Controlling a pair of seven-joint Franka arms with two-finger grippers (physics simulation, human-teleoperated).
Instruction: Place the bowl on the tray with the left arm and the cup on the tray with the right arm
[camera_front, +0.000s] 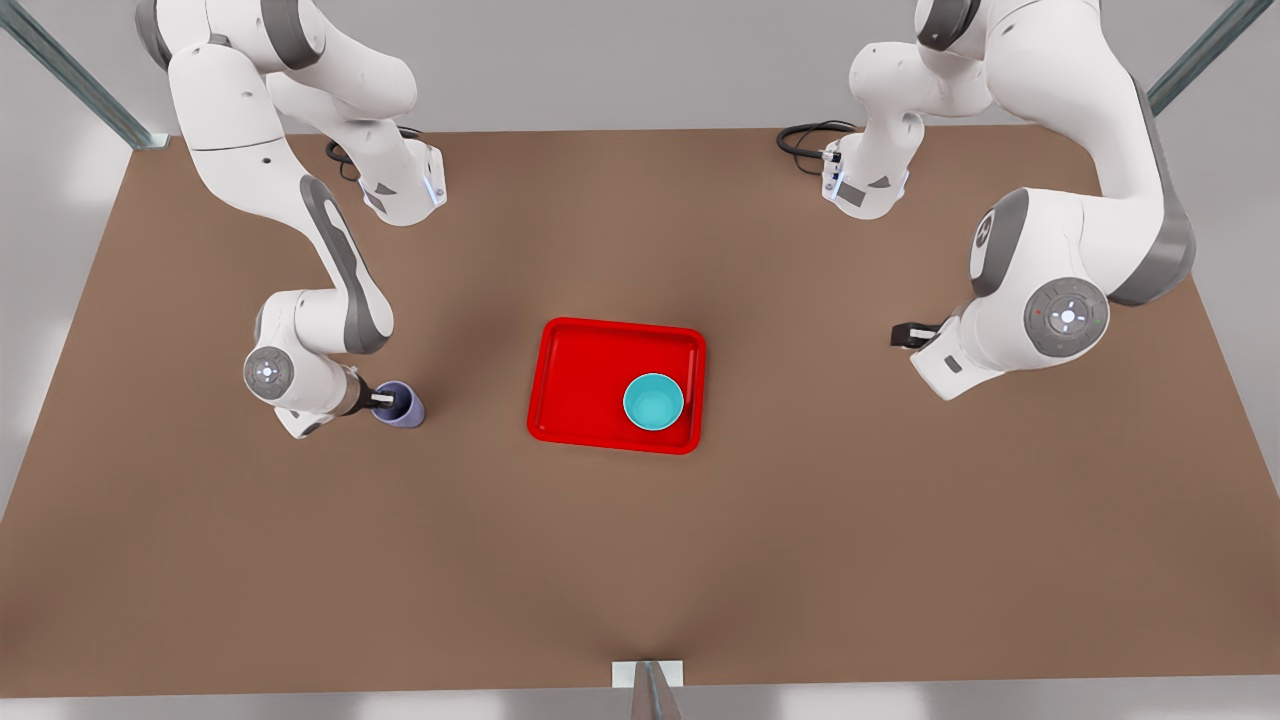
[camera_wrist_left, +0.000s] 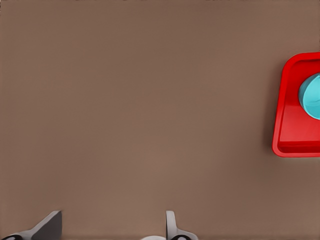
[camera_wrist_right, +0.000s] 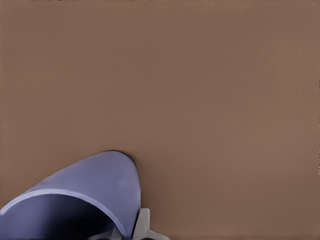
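The turquoise bowl (camera_front: 653, 402) sits inside the red tray (camera_front: 580, 380), near the corner on the front view's right. In the left wrist view, the tray (camera_wrist_left: 290, 125) and the bowl's (camera_wrist_left: 312, 97) edge show off to one side. My left gripper (camera_front: 905, 334) hovers over bare table on the front view's right, well apart from the tray; its fingers (camera_wrist_left: 50, 225) stand open and hold nothing. The lavender cup (camera_front: 402, 406) stands on the table on the front view's left. My right gripper (camera_front: 385, 400) is shut on the cup (camera_wrist_right: 95, 185), its fingers (camera_wrist_right: 143, 224) pinching the wall at the rim.
The brown table (camera_front: 640, 560) stretches wide around the tray. Black cables (camera_front: 805, 138) lie near the arm bases at the far edge. A metal post (camera_front: 650, 690) stands at the middle of the near edge.
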